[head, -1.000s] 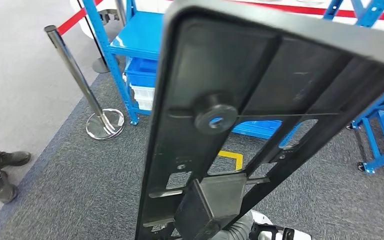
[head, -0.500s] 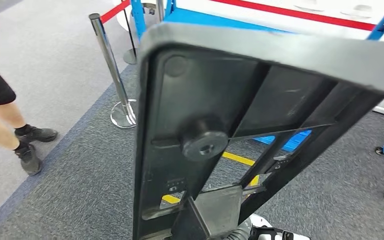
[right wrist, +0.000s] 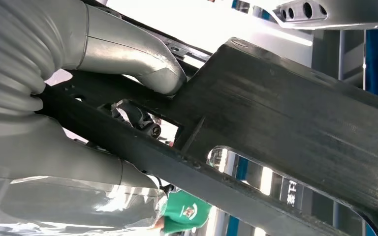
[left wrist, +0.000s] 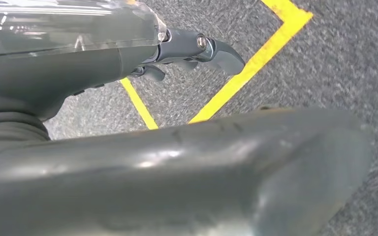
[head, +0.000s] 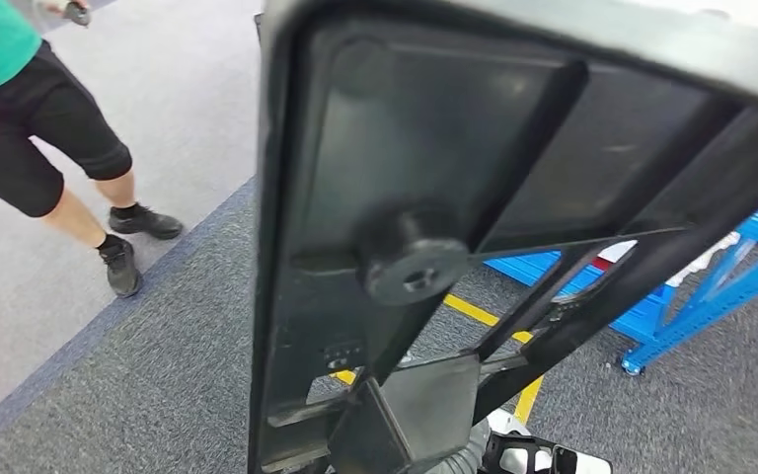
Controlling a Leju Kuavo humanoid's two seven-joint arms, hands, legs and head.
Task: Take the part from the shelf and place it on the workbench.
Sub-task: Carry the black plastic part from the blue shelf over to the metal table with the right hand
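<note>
- Part (head: 513,197), a black ribbed panel, stands raised close before the head camera, above grey carpet (head: 158,395).
- Right hand (right wrist: 93,98) grips its lower frame.
- Left hand (left wrist: 197,49) hangs empty, fingers loosely apart.
- Person (head: 30,109) stands nearby.

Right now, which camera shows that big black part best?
The head view: the part spans it, showing ribs, a round boss and cutouts. The right wrist view shows a close stretch gripped by the right hand. The left wrist view shows none I can identify.

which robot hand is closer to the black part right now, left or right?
Right. The right robot hand grips the black part, thumb pressed on its frame. The left robot hand hangs over the grey carpet and yellow floor line, holding nothing.
</note>
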